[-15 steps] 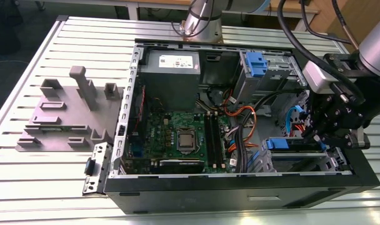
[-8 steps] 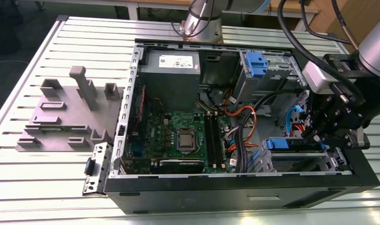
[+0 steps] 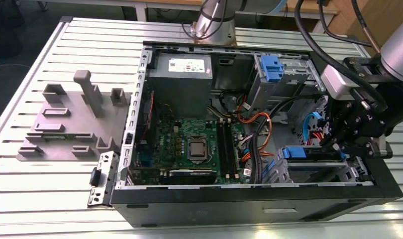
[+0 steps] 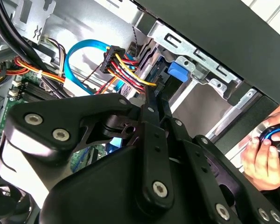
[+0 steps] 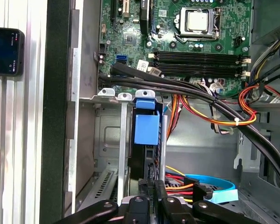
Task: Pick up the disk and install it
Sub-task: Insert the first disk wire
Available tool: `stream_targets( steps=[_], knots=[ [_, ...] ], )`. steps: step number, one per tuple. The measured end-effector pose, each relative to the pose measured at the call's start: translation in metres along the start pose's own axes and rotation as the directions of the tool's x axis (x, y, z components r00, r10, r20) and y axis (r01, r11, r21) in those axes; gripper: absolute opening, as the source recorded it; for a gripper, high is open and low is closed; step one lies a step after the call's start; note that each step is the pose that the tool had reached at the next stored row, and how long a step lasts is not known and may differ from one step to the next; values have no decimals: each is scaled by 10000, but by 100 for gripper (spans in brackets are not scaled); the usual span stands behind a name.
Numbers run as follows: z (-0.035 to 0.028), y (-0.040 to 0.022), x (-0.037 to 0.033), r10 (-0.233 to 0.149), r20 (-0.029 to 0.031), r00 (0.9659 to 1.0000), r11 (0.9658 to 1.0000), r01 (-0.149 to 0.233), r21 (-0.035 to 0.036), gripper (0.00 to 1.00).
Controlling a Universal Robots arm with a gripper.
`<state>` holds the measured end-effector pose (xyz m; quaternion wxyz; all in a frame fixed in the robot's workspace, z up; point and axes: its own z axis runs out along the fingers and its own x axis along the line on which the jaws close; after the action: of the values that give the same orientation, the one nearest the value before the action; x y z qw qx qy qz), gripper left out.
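- Disk (image 5: 146, 129), edge-on in its blue plastic carrier, stands in the grey metal drive bay (image 5: 107, 158) at the corner of the open black computer case (image 3: 254, 206).
- Black two-finger tool (image 5: 152, 184) narrow, fingers closed on the disk's dark edge, as I read the first wrist view.
- Case lies on the slotted aluminium table (image 3: 49, 199).
- A person's hand (image 4: 261, 161) beside the case, second wrist view.

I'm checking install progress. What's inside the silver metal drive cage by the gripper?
A blue plastic carrier tab stands in the silver metal drive cage, a dark slab edge running from it toward the gripper. Its faces are hidden.
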<state>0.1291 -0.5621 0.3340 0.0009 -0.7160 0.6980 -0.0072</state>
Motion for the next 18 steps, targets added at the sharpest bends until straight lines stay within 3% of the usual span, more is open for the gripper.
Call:
stream_targets(
  steps=[18],
  knots=[
    [-13, 7, -1, 7, -1, 10000, 10000, -7, 20, 17]
  ],
)
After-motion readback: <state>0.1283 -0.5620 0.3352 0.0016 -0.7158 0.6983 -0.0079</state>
